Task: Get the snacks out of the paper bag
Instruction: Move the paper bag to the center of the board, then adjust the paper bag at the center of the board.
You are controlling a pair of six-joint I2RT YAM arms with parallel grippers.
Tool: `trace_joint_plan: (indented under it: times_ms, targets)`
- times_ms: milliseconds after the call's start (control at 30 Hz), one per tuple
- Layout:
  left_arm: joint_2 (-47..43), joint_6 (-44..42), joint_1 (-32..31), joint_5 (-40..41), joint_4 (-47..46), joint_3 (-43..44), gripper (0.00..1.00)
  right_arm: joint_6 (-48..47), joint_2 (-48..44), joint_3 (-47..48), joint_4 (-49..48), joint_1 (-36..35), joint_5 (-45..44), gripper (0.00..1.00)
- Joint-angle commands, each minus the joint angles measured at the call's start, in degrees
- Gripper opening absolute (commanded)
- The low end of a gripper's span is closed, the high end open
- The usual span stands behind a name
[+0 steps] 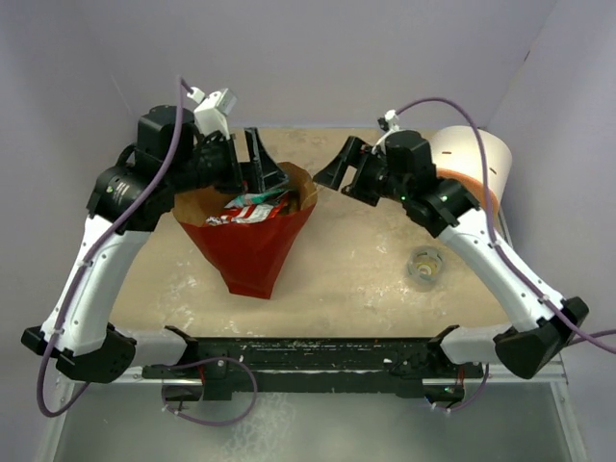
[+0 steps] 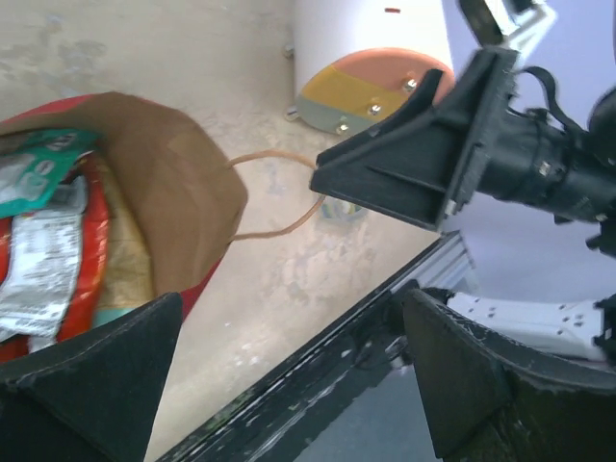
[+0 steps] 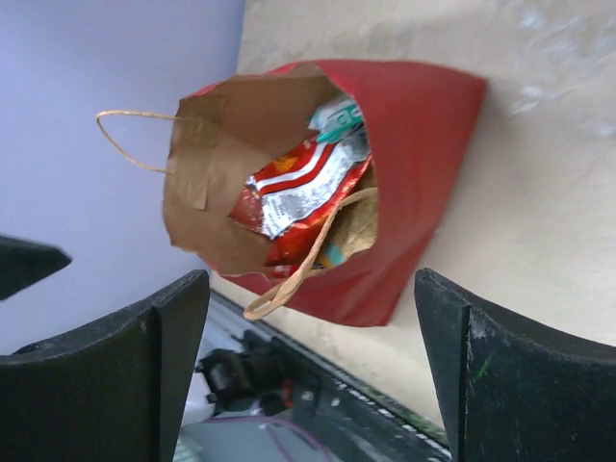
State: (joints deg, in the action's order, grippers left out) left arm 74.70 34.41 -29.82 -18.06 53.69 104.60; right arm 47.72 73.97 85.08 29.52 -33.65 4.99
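The red paper bag (image 1: pixel 252 250) stands on the table with its brown-lined mouth open upward. Snacks (image 1: pixel 252 208) fill the mouth: a red and silver packet on top and a teal-green one beside it. My left gripper (image 1: pixel 245 171) is open and empty, hovering at the back rim of the mouth. My right gripper (image 1: pixel 337 169) is open and empty, just right of the mouth, not touching it. The left wrist view shows the bag (image 2: pixel 173 183) and snacks (image 2: pixel 48 231) at the left. The right wrist view shows the bag (image 3: pixel 423 144), the snacks (image 3: pixel 303 188) and a string handle (image 3: pixel 289 284).
A white cylinder with an orange-yellow band (image 1: pixel 472 159) stands at the back right, behind the right arm. A small clear tape roll (image 1: pixel 424 266) lies right of centre. The black frame rail (image 1: pixel 308 351) runs along the near table edge.
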Motion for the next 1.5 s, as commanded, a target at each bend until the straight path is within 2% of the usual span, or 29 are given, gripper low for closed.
trace_joint_plan:
  times_ms: [0,100,167,233,300,367,467,567,800,933,1033,1200,1267,1367,1467]
  targets:
    - [-1.58,-9.04,0.98,3.57,10.77,4.47,0.99,14.01,1.23,-3.69,-11.59,-2.78,5.15,0.87]
    - [-2.81,-12.08,0.95,3.79,12.6,5.3,0.99,18.66,2.39,-3.18,-12.75,-5.48,1.55,0.84]
    - [-3.8,-13.63,0.99,5.29,12.95,5.04,0.99,20.71,3.31,-1.71,-8.08,-6.92,-2.74,0.77]
    - [-4.51,-14.15,1.0,8.44,13.42,5.12,0.99,22.73,4.48,-1.0,-2.04,-7.17,-4.24,0.66]
    - [-4.14,-13.65,1.0,12.19,15.18,7.07,0.99,24.08,5.25,-1.03,3.02,-7.16,-4.81,0.48]
    - [-3.68,-13.21,1.0,15.09,16.25,9.09,0.99,23.67,5.43,-1.2,6.75,-7.13,-4.83,0.37]
    - [-3.73,-9.61,1.0,19.15,15.34,8.87,0.99,19.11,4.73,-1.99,8.54,-7.03,-4.17,0.18]
    - [-3.25,-3.99,1.0,22.99,15.1,9.21,0.99,12.7,4.52,0.65,12.72,-6.65,-7.13,0.0]
    - [-1.8,1.33,1.7,31.19,19.49,10.11,0.99,-1.1,1.99,4.4,17.83,-5.19,-15.95,0.0]
    - [-0.71,3.36,4.8,40.41,28.07,8.59,0.99,-5.11,-1.81,1.36,16.42,-2.65,-13.99,0.0]
    - [-2.12,3.21,10.41,38.38,28.91,6.43,0.99,-6.72,-3.92,-0.59,15.92,-1.71,-13.21,0.0]
    - [-6.18,10.52,10.97,41.84,33.47,-0.34,0.99,-8.69,-5.27,-0.4,16.44,-1.03,-14.17,0.0]
    - [-8.1,10.4,10.97,41.84,31.93,-4.1,1.0,-9.04,-5.66,-0.44,15.99,-0.88,-14.46,0.0]
    - [-9.39,7.24,10.99,41.01,24.47,-9.13,0.95,-9.58,-5.69,-0.27,15.46,-0.7,-13.96,0.0]
    - [-6.36,4.84,11.51,43.15,20.29,-12.12,0.77,-10.13,-5.6,-0.35,15.4,-0.72,-13.33,0.0]
